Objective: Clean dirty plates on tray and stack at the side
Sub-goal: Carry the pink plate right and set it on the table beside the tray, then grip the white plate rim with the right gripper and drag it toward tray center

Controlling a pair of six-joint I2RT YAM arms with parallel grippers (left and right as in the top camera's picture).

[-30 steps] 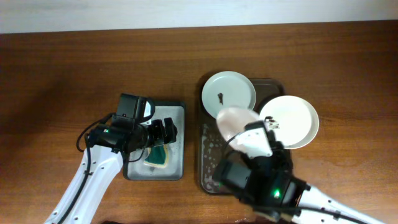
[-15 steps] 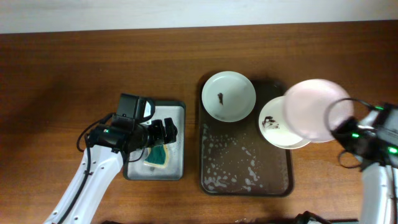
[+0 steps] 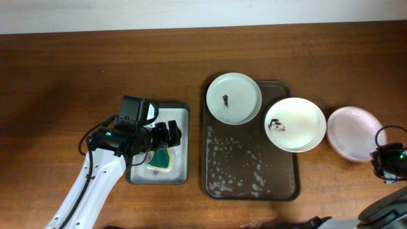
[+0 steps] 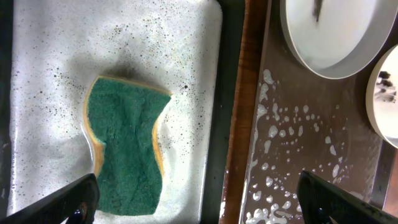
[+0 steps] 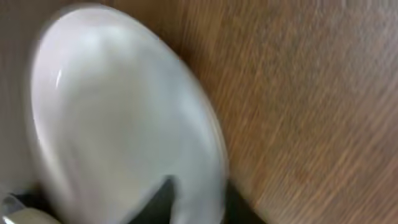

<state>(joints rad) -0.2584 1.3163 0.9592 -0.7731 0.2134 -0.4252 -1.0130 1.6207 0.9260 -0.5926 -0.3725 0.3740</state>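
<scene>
Left claw (image 3: 168,136) hung over the metal sponge tray (image 3: 180,166), left of the tabletop's middle, with the green sponge (image 3: 163,159) lying beneath it. Beside that, the brown serving tray (image 3: 248,172), flecked with suds, carried a pale green plate (image 3: 238,89) and a white plate (image 3: 299,130), each marked with a dark smear. A pink plate (image 3: 351,130) lay on the wood near the right edge, and the right claw (image 3: 386,160) sat at its rim, toward the front right corner. By my reading, this plate was being set down to begin the stack, and two remained unwashed. The next move called for taking up the sponge and steadying a dirty plate.

From the left wrist, the fingertips (image 4: 71,200) stood wide apart above the sponge, holding nothing.

From the right wrist, the pink plate filled a blurred frame, with a dark finger (image 5: 166,194) across its lower rim. Whether the jaws gripped it could not be told.
</scene>
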